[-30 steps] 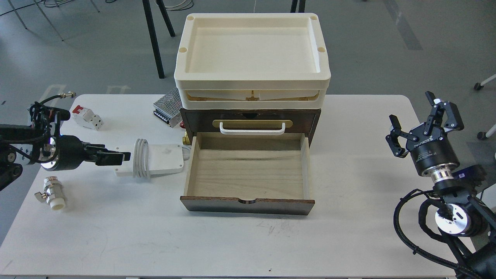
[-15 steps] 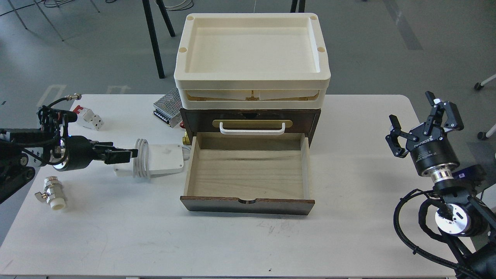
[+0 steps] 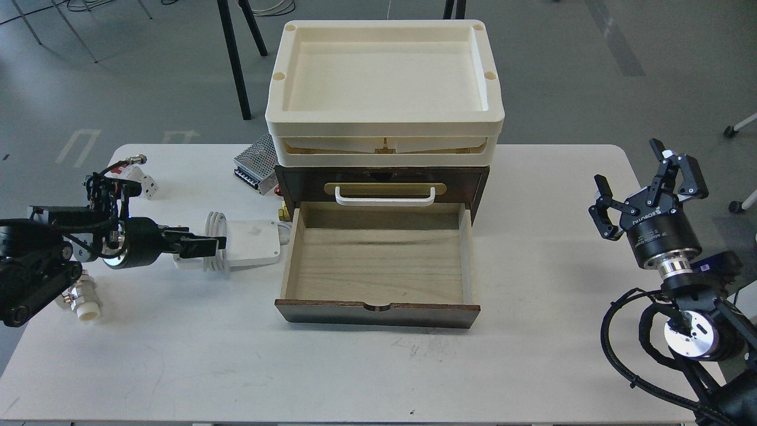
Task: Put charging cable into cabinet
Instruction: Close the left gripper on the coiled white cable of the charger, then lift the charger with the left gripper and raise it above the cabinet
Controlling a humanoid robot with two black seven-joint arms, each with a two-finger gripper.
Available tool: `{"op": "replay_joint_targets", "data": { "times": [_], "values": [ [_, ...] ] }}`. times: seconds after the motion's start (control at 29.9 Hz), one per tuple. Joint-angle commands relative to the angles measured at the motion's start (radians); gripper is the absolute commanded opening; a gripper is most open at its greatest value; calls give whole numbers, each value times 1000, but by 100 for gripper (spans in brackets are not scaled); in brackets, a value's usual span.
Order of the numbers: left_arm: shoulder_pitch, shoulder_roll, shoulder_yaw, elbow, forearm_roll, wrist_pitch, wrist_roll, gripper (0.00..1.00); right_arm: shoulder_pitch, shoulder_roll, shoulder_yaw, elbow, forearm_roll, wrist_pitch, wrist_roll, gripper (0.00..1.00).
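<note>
The drawer [image 3: 378,263] of the cabinet [image 3: 381,177] stands pulled out. At its 9 o'clock the charging cable [image 3: 245,242] lies flat on the table [image 3: 366,367]. The left gripper [image 3: 204,244] overlaps the cable's left end, its fingers too dark to separate. At 3 o'clock, the right gripper [image 3: 647,180] is spread wide, well apart.

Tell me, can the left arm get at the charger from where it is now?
Probably yes. The left gripper is already at the charging cable, its tip over the coiled cord, with nothing between them. Whether the fingers are open enough to grip is unclear from this angle.
</note>
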Motion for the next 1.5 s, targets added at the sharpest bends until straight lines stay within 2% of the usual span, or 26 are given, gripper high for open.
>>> {"op": "replay_joint_targets", "data": {
  "times": [0.0, 0.07, 0.17, 0.3, 0.4, 0.53, 0.6, 0.7, 0.8, 0.97, 1.1, 1.47],
  "values": [
    [0, -31, 6, 28, 6, 7, 0, 94, 0, 0, 0, 0, 0, 0, 0, 99],
    [0, -40, 8, 28, 13, 29, 0, 91, 0, 0, 0, 0, 0, 0, 0, 99],
    [-1, -42, 44, 31, 14, 59, 0, 79, 0, -2, 0, 0, 0, -2, 0, 100],
    [-1, -43, 87, 53, 5, 104, 0, 78, 0, 0, 0, 0, 0, 0, 0, 100],
    [-1, -59, 89, 73, 11, 125, 0, 68, 0, 0, 0, 0, 0, 0, 0, 100],
    [-3, -62, 115, 77, 11, 142, 0, 44, 0, 0, 0, 0, 0, 0, 0, 100],
    [-1, -60, 118, 77, 13, 150, 0, 22, 0, 0, 0, 0, 0, -2, 0, 100],
    [-1, -60, 123, 79, 14, 150, 0, 7, 0, 0, 0, 0, 0, -2, 0, 100],
    [-12, -57, 123, 79, 7, 151, 0, 3, 0, 0, 0, 0, 0, 0, 0, 99],
    [-21, -31, 115, 77, -1, 150, 0, 3, 0, 0, 0, -1, 0, -2, 0, 100],
    [-40, 58, 106, 68, -56, 147, 0, 2, 0, 0, 0, 0, 0, 0, 0, 100],
    [-120, 274, 103, 73, -484, 138, 0, 2, 0, 0, 0, 0, 0, 0, 0, 100]
  ]
}}
